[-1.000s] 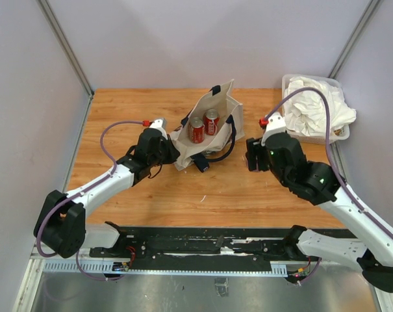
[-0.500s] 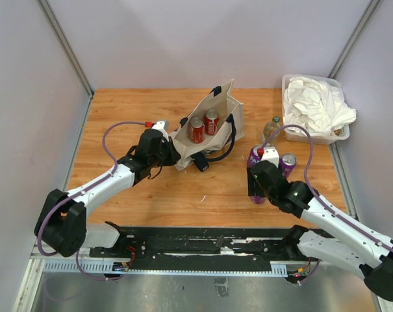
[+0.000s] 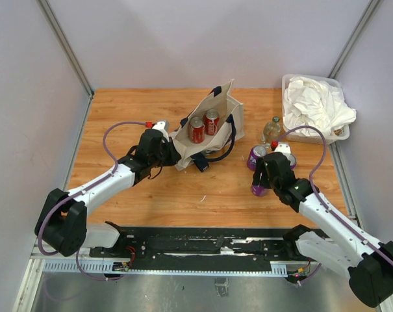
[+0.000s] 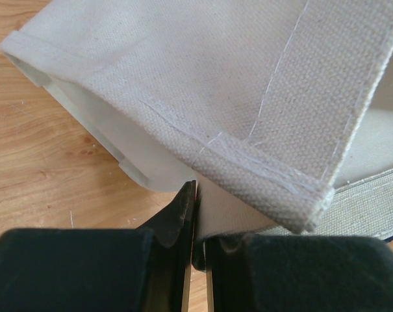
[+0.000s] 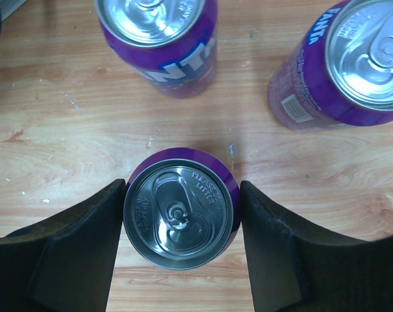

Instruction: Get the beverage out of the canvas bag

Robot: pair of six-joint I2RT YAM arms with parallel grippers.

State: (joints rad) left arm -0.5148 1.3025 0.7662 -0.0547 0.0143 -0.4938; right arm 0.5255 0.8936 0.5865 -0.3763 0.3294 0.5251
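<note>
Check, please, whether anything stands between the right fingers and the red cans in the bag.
Yes: the right fingers hold a purple can, and the bag's side wall with its navy strap lies between them and the red cans. From above, the cans look uncovered.

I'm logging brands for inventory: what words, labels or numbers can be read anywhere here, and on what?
"FANTA", partly cut off: upper-left purple can.
"FANTA", partly cut off: upper-right purple can; its small label is unreadable.
"PLEASE ... LITTER", faint embossing: lid of the centre purple can.
Too small to read: the red cans in the canvas bag.
</note>
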